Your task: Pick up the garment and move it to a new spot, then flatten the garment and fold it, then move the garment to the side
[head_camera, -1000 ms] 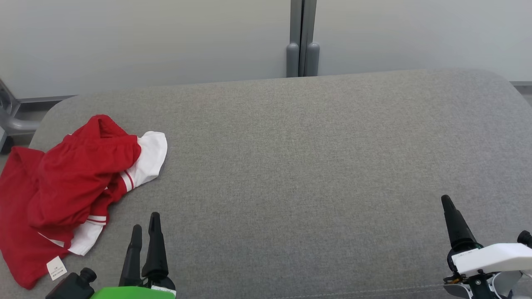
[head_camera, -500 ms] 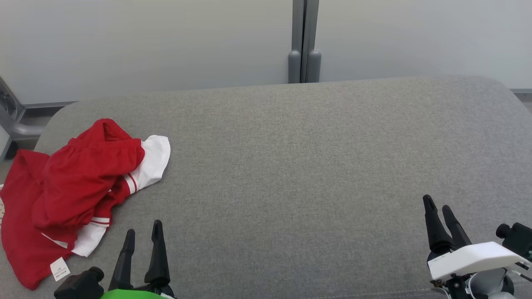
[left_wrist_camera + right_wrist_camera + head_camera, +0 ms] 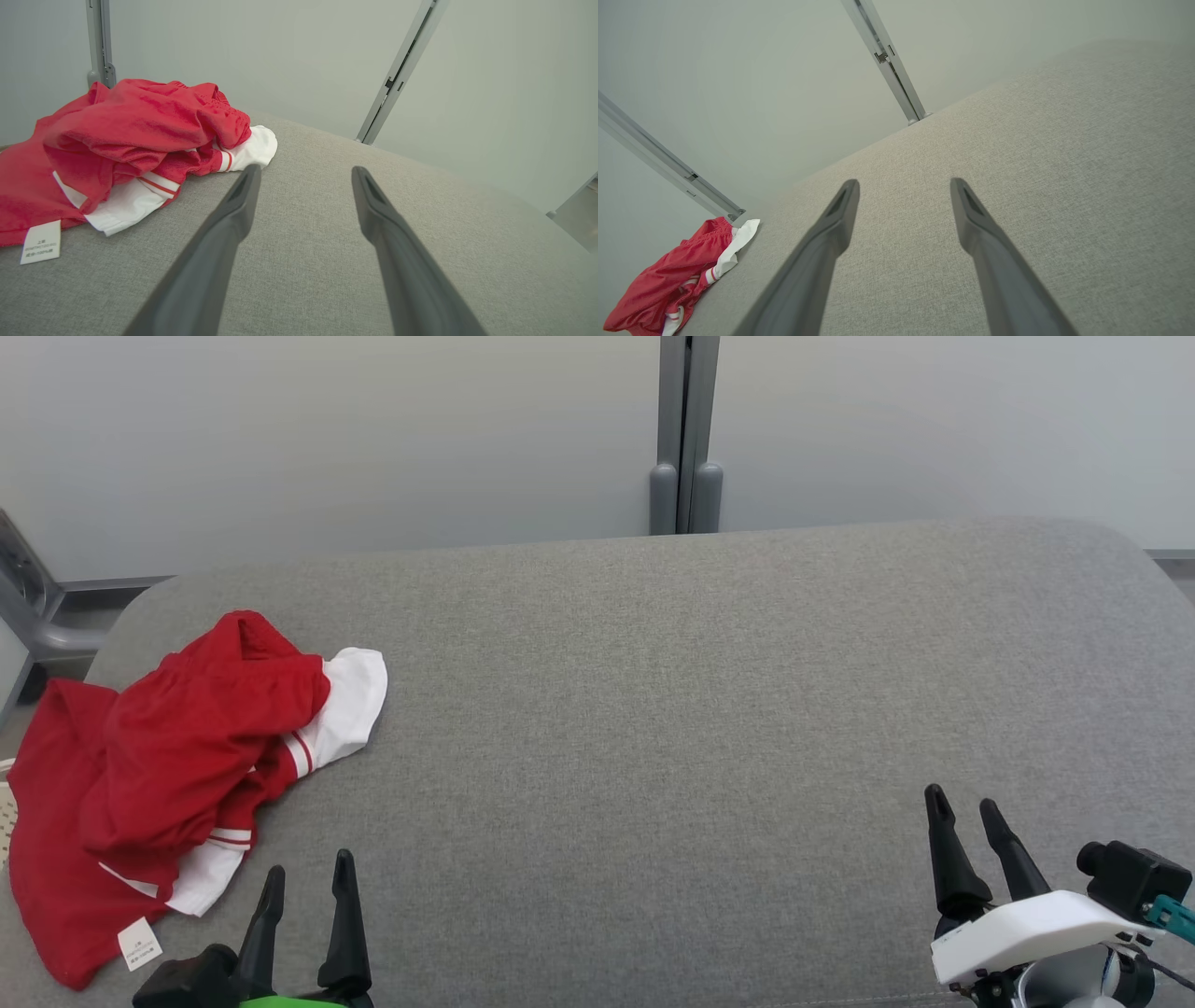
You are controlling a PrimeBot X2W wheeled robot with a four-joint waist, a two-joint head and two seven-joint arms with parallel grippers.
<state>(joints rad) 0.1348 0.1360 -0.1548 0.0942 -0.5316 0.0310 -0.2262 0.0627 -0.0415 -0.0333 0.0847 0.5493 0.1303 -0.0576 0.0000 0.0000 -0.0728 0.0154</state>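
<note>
My left gripper (image 3: 308,864) and right gripper (image 3: 961,798) stand parted, holding nothing. The garment (image 3: 168,756) lies crumpled at the left end of the cushion (image 3: 653,709); I should pinch a raised red fold deeply.

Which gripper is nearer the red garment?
The left gripper, low left in the head view, just beside the red garment; the right gripper sits far across the grey cushion.

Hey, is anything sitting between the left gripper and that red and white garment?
Nothing visible does. The left gripper, jaws open, hangs just to the right of the garment, which lies crumpled at the left end of the grey padded surface. Only bare grey fabric separates them.
</note>
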